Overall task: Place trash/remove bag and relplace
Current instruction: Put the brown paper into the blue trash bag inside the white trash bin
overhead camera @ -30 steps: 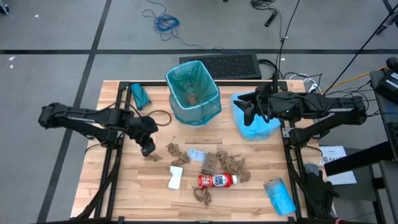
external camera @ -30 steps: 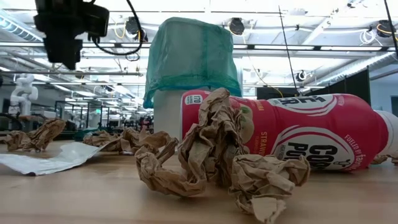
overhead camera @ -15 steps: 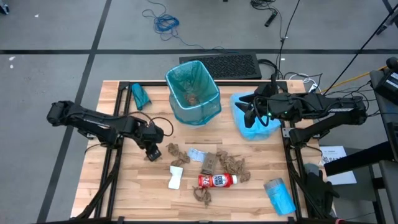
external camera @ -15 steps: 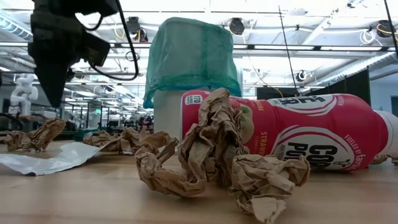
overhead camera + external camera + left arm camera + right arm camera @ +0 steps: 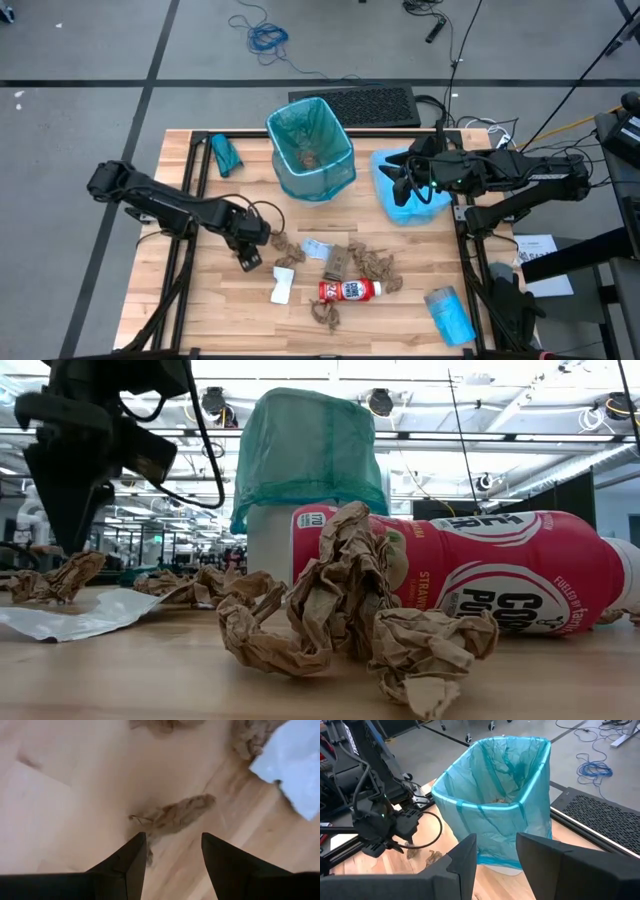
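over the bench's left half we are lowering our left hand (image 5: pixel 170 851), fingers apart, straddling a crumpled brown paper wad (image 5: pixel 175 813) lying just ahead, its long axis crossing the gap.

counter (image 5: pixel 220 310): pale wood planks, smooth, matt | paper wads (image 5: pixel 340 610): brown paper, crumpled, rough | bottle (image 5: pixel 500 585): plastic, red-and-white label, shiny | bin bag (image 5: pixel 495 805): thin teal plastic, wrinkly, a bit see-through | packet (image 5: pixel 282 285): white, smooth | fingers (image 5: pixel 225 865): dark, matt
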Available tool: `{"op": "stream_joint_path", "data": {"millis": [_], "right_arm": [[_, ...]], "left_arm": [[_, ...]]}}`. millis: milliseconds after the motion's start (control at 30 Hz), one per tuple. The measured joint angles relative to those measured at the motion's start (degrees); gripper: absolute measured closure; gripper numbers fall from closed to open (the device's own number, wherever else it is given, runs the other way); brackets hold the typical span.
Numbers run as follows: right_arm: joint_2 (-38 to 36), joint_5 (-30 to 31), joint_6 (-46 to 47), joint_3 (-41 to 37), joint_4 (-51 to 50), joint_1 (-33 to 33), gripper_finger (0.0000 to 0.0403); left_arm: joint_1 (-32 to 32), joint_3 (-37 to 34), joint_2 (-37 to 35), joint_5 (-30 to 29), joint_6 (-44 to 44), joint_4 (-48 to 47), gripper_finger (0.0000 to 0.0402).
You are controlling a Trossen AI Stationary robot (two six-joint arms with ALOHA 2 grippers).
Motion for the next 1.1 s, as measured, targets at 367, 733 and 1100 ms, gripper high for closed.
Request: {"op": "stream_joint_path", "data": {"millis": [367,733,1100], "right_arm": [[0.0,-0.1,0.5,0.0,0.0,-0.3,0.0273],[0.0,-0.1,0.7,0.0,0.3,-0.3,0.0273],[0.0,0.0,0.7,0.0,0.3,-0.3,0.0273]], "left_arm": [[0.0,0.0,8.7,-1.3,2.9,0.7,0.0218],[0.0,0.0,10.1,-0.8,1.8,0.6,0.0389],[0.0,5.9,5.0,-2.3,-0.4,0.3,0.0400]]}}
